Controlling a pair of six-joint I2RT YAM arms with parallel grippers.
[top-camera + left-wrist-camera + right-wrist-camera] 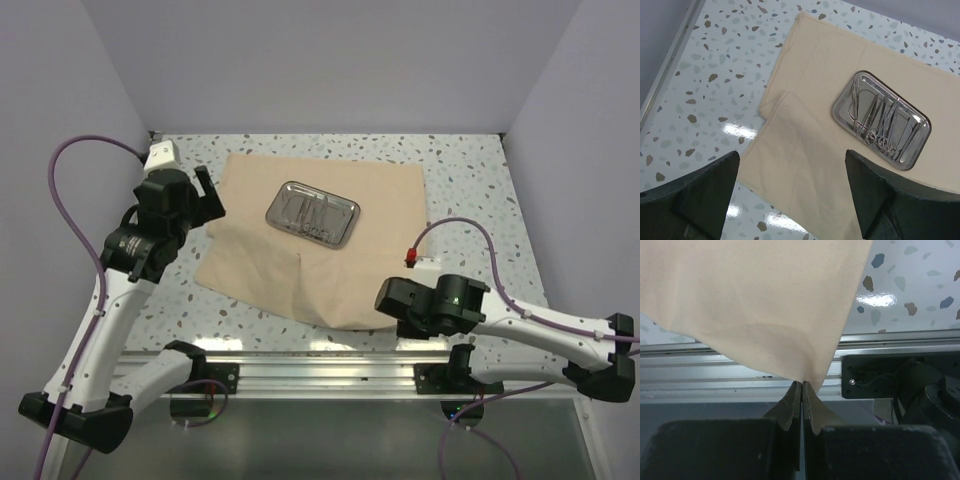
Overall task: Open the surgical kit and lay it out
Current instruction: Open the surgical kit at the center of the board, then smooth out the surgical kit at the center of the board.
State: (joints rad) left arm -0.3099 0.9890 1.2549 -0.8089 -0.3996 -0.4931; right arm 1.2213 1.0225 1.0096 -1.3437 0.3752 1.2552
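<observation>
The tan cloth wrap (pixel 320 240) lies spread open on the speckled table. The shiny steel tray (pixel 313 213) sits on its far middle part, with several thin metal instruments (pixel 880 122) lying inside it. My right gripper (pixel 802 384) is shut on the near right corner of the cloth (pixel 765 305), pinched at the fingertips over the front rail. My left gripper (pixel 792 195) is open and empty, held above the cloth's left edge (pixel 790 150); the tray (pixel 880 120) lies off to its right.
An aluminium rail (pixel 330 365) runs along the table's near edge, under the pulled cloth corner. Grey walls (pixel 320 60) close in the back and sides. Speckled table surface (pixel 470 190) shows around the cloth.
</observation>
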